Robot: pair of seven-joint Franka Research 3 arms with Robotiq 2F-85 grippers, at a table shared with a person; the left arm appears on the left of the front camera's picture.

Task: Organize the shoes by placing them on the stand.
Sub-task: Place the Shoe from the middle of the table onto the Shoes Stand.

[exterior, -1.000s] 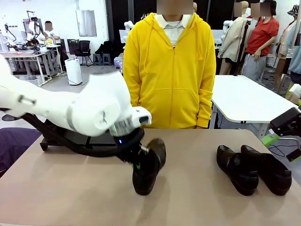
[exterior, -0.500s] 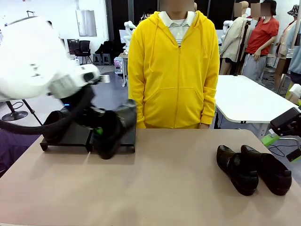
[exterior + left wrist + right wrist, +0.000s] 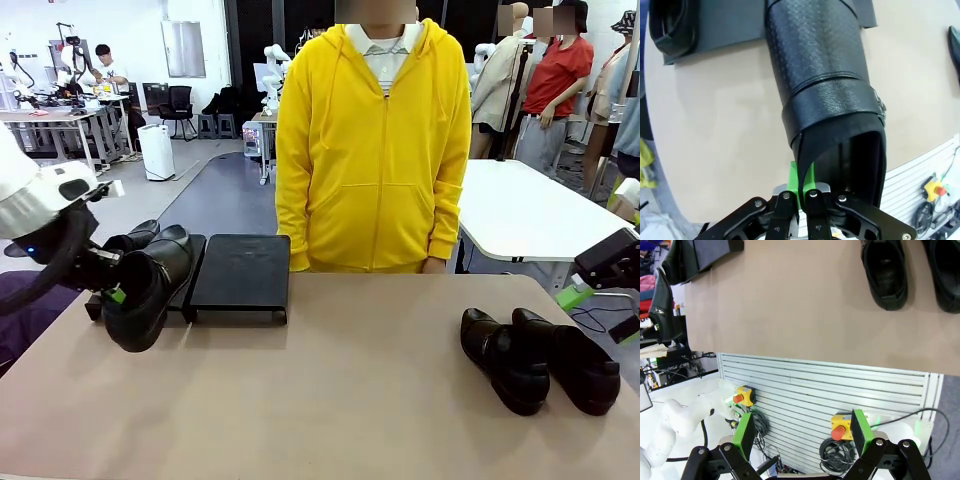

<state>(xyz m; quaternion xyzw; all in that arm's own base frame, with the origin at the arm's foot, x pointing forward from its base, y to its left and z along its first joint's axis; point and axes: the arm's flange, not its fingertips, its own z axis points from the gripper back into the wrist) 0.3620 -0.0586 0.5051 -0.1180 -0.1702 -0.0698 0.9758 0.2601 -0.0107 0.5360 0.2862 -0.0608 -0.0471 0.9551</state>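
We list first the left gripper [image 3: 113, 291], low at the left of the front view, clamped shut on the rim of a glossy black leather loafer [image 3: 150, 290]. In the left wrist view one green pad [image 3: 801, 175] presses the outside of the loafer's wall beside the opening. This loafer hangs heel-down in front of the left end of the low black slanted stand [image 3: 240, 270]. We cannot tell whether its heel touches the tan surface [image 3: 350, 410]. Next, a second black loafer [image 3: 135, 238] lies on the stand's left panel, at the frame's left edge behind the held one. The stand's right panel is a flat matte sheet at centre left, on short feet. Two more black slip-on loafers lie side by side on the surface at the lower right of the front view, toes away from the camera. They are the inner loafer [image 3: 503, 360] and the outer loafer [image 3: 565, 362], and they are well apart from the stand. The right gripper [image 3: 802, 432], at the bottom of the right wrist view, has its jaws spread wide and grips nothing. It hangs over a white slatted panel [image 3: 815, 385] off the surface's edge. A person in a yellow zip hoodie [image 3: 372, 150] stands at the far side, top centre.
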